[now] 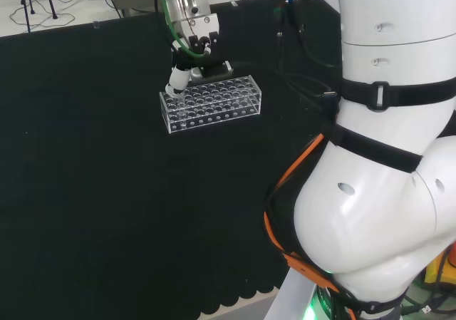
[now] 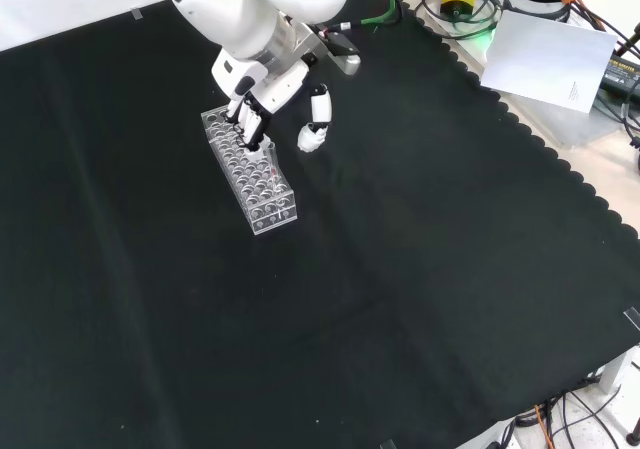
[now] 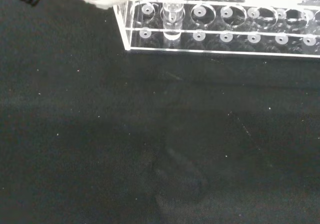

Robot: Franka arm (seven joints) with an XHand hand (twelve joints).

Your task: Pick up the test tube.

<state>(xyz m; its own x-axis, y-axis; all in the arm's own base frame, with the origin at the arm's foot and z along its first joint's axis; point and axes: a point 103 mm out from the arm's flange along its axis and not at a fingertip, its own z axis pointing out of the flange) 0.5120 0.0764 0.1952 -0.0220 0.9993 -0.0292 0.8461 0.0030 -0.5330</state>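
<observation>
A clear plastic test tube rack (image 1: 214, 105) lies on the black cloth. In the wrist view a clear test tube (image 3: 172, 12) stands upright in a hole near the corner of the rack (image 3: 225, 34), with nothing round it. The hand (image 1: 179, 78) hangs over the rack's left end in the head view, one white-tipped finger pointing down at it. Seen from the front, the hand (image 2: 262, 94) reaches down onto the far end of the rack (image 2: 262, 191); its dark fingers (image 2: 247, 124) are fairly straight and the white thumb (image 2: 314, 129) is spread well off to the right.
The arm's big white links (image 1: 385, 156) stand at the right of the head view. A sheet of white paper (image 2: 548, 59) and cables lie beyond the cloth's scalloped edge at the front view's top right. Bare black cloth (image 2: 400, 299) surrounds the rack.
</observation>
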